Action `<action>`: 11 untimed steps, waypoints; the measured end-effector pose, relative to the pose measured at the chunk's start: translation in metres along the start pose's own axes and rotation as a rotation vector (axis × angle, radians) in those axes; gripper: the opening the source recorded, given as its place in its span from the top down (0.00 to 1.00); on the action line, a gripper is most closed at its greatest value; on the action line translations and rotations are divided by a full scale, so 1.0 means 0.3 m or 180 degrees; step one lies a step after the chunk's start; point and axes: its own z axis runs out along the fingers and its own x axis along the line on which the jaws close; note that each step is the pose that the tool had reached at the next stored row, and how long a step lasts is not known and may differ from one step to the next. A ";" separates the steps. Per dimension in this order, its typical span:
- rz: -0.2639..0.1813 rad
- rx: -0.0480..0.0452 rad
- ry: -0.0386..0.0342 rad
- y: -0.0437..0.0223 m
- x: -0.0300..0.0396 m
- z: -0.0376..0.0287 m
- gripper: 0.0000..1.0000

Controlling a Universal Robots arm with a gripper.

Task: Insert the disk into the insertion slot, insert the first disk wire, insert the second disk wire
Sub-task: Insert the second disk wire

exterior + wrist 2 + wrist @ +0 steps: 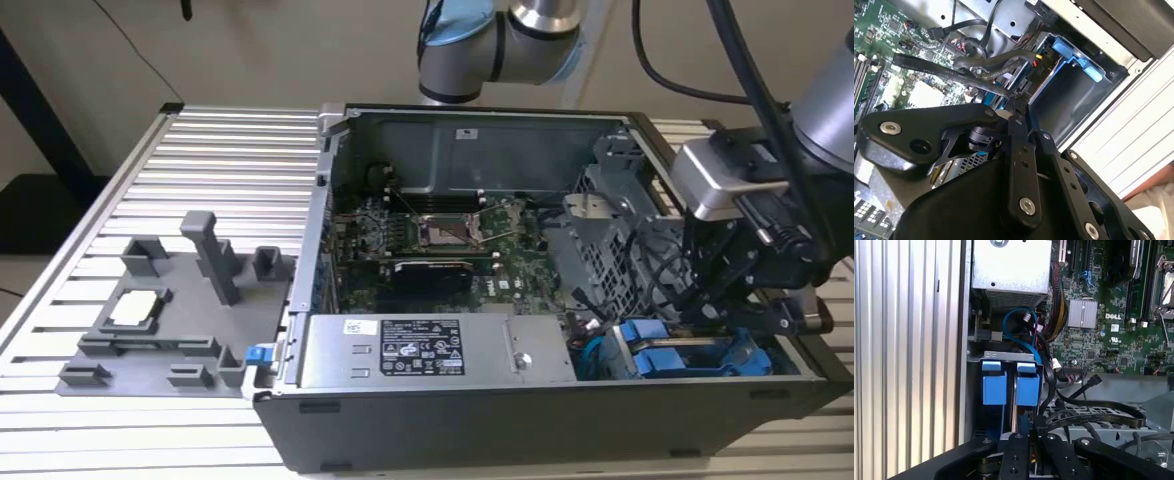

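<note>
While the gripper (727,300) is hanging inside the open computer case (441,420), we are noting its fingers (1019,150) together on a black cable (979,75); the disk (1016,385) is sitting in the drive bay (974,390).

the table (227,150) is a ribbed, silver metal surface of long parallel slats. an open dark computer case (534,425) lies on its side on it, toward the exterior view's right. beside the case, on the exterior view's left, sits a grey fixture tray (174,345) with upright posts.
</note>
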 end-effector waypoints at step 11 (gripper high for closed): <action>0.0117 0.0012 -0.0036 -0.012 0.002 0.019 0.84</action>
